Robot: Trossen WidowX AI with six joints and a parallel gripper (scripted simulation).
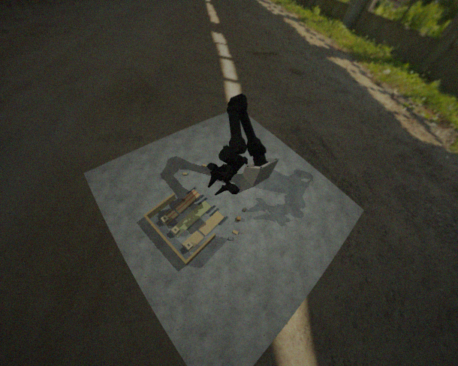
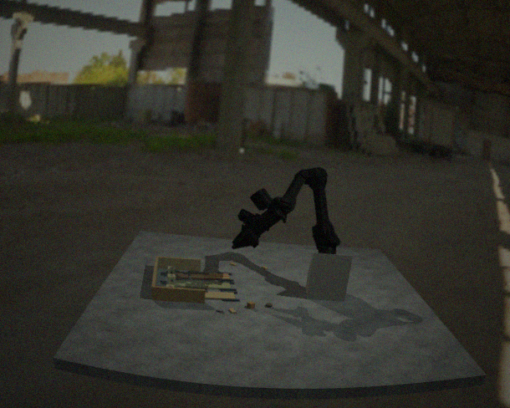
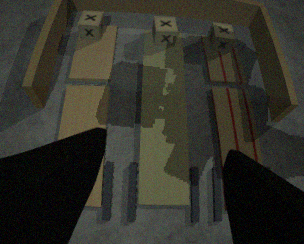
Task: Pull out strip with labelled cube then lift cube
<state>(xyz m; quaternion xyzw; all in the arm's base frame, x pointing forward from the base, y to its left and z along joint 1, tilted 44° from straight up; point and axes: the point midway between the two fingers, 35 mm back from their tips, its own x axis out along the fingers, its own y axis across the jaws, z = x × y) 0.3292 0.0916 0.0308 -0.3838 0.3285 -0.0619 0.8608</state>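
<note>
The middle yellow-green strip [image 1: 203, 209] [image 3: 157, 190] shows no gap and carries a cube [image 1: 175, 230] [image 3: 165, 30] marked with an X at its far end. The tan strip [image 1: 212, 223] [image 3: 90, 55] and the brown strip with red lines [image 1: 182, 207] [image 3: 220, 67] each have a gap across them. They also carry X-marked cubes, the tan one's cube [image 1: 188, 245] [image 3: 90, 24] and the brown one's cube [image 3: 222, 34]. My gripper [image 1: 212, 190] [image 2: 233, 247] [image 3: 167, 150] is partly open and empty, above the strips' near ends.
A wooden wall [image 1: 164, 238] [image 2: 176, 294] [image 3: 125, 11] encloses the cube ends on three sides. Dark rails [image 3: 194, 195] stand between the strips. Several small bits, including an orange-brown block [image 1: 237, 218] [image 2: 251, 304], lie outside. A grey panel [image 1: 261, 173] [image 2: 327, 276] stands by the arm's base.
</note>
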